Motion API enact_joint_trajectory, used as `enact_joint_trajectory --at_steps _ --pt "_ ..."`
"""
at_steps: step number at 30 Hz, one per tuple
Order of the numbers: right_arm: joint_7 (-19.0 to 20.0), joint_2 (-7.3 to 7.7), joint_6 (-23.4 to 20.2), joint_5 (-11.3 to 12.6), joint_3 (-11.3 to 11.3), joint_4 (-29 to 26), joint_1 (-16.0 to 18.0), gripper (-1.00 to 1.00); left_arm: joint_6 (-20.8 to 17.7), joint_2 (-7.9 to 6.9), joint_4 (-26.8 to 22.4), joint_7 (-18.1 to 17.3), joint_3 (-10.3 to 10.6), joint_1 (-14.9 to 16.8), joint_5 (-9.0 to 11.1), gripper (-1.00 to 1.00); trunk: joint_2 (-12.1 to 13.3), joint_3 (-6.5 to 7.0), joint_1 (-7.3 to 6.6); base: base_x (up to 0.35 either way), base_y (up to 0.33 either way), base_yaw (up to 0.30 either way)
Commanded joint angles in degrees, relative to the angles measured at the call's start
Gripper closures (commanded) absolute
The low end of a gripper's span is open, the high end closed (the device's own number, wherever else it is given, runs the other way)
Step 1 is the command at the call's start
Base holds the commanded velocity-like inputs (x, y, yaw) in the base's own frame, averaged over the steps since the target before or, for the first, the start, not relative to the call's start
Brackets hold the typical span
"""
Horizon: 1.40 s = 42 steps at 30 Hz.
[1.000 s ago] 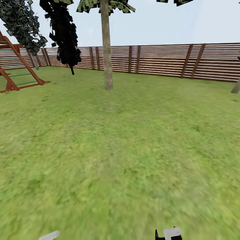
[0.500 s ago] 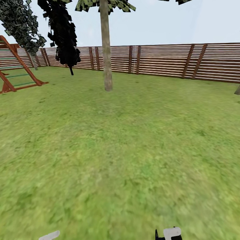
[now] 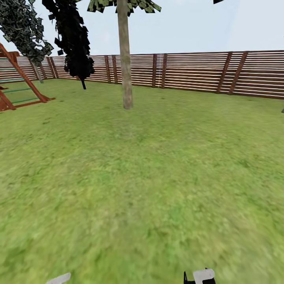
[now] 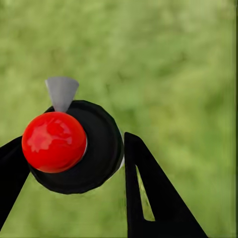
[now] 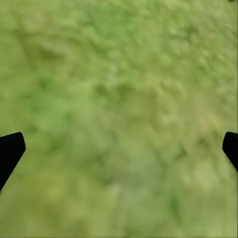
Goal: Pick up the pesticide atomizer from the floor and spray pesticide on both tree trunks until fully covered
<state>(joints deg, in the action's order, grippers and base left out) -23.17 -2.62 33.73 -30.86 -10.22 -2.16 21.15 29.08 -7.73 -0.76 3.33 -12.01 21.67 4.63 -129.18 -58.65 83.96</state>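
Observation:
In the left wrist view my left gripper (image 4: 69, 151) is shut on the pesticide atomizer (image 4: 55, 141), which has a glossy red ball on a round black body and a grey nozzle (image 4: 62, 92). It hangs over blurry green grass. In the right wrist view my right gripper (image 5: 120, 146) is open, its dark fingertips (image 5: 11, 148) wide apart above bare lawn. In the head view, a tall tree with a thick mottled grey-brown trunk (image 3: 126, 67) rises far ahead, slightly left of centre. A sliver of a second trunk (image 3: 282, 111) touches the right edge.
A brown slatted fence (image 3: 189, 73) rings the lawn (image 3: 142, 177) at the back. A wooden play frame (image 3: 17, 85) stands at far left. Two dark slim trees (image 3: 73, 39) grow near the fence behind it. Open grass stretches from me to the trunk.
The whole head view has shifted as the camera moved: the play frame and the right-hand trunk slid towards the picture's edges. The arm parts at the bottom edge hold their places.

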Motion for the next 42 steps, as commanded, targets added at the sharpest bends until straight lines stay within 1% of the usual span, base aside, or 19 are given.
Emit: enact_joint_trajectory --at_steps 1,30,38,42 --pt "-0.3 -0.02 0.1 -0.6 -0.4 0.1 0.0 -1.00 0.2 0.00 0.1 0.0 0.2 0.0 0.5 1.00 0.0 -0.05 0.03 0.342 0.000 0.000" --pt "-0.3 -0.02 0.1 -0.6 -0.4 0.1 0.0 -1.00 0.1 0.00 0.1 0.0 0.2 0.0 0.5 1.00 0.0 -0.05 0.03 0.342 0.000 0.000" --pt "-0.3 -0.02 0.1 -0.5 -0.5 0.1 0.0 -1.00 0.2 0.00 0.1 0.0 0.2 0.0 0.5 1.00 0.0 -0.05 0.03 0.342 0.000 0.233" --pt "-0.3 -0.02 0.1 -0.6 -0.5 0.1 0.0 -1.00 0.2 0.00 0.1 0.0 0.2 0.0 0.5 1.00 0.0 -0.05 0.03 0.342 0.000 0.077"
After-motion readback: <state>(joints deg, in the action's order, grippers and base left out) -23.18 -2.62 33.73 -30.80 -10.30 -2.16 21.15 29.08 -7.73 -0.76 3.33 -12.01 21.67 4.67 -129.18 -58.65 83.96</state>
